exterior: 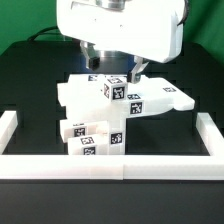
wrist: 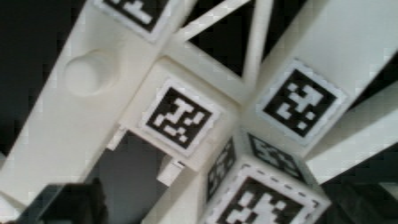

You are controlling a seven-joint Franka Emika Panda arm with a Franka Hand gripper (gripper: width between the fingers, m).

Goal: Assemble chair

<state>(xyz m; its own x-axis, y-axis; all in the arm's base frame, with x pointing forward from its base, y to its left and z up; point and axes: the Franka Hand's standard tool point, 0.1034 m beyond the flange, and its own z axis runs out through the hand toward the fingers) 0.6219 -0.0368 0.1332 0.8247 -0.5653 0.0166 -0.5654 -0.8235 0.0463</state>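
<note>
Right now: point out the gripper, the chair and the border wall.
gripper (exterior: pixel 110 72), exterior view, between its fingertips.
chair (exterior: pixel 80 97), exterior view, bare top of flat slab.
border wall (exterior: pixel 150 166), exterior view, front rail.

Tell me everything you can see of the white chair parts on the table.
The chair is a cluster of matte white blocky pieces, seemingly plastic, each bearing black-and-white square marker tags. Flat slabs spread sideways at the top; smaller blocks stand stacked below, toward the low white border wall. It rests on the black table. The open gripper hangs directly above; whether it touches is unclear.
</note>
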